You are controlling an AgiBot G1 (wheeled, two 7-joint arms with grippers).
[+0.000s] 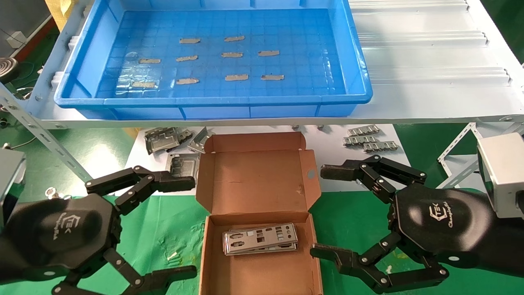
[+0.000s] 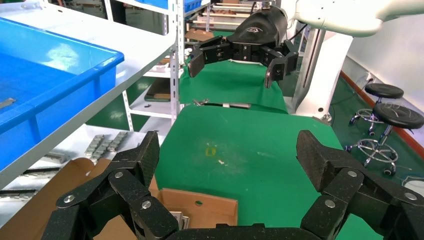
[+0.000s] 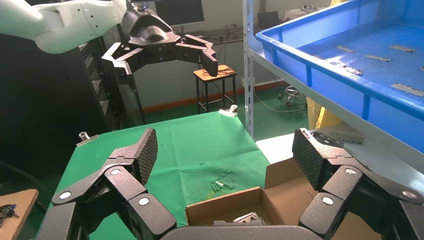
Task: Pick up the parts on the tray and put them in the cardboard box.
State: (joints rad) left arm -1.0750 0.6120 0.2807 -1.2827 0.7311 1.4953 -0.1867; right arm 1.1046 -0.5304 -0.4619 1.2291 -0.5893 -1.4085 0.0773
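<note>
Tray: the tray sits on the raised shelf at 12 o'clock from us; on its gridded floor we see only short grey tape strips and a clear film patch near its left end, and no plate.
Parts: the parts lie stacked flat in the cardboard box, toward the box's 12 o'clock end; we cannot tell how many plates are in the stack.
Box: open, lid folded back toward 12 o'clock, on the green mat between our two grippers.
Left gripper: the left gripper hangs at 9 o'clock of the box, jaws spread wide, nothing in them.
Right gripper: the right gripper hangs at 3 o'clock of the box, jaws likewise spread wide and empty.
Other metal: boxy grey brackets and ridged strips lie on the white panel at 12 o'clock of the box, under the shelf; these are not ours to move.
Step in hand: we judge the transfer done or nearly so.
Next move: we would check the tray for any plate left; if one turns up, the nearer arm must rise over the shelf edge and tray wall.
</note>
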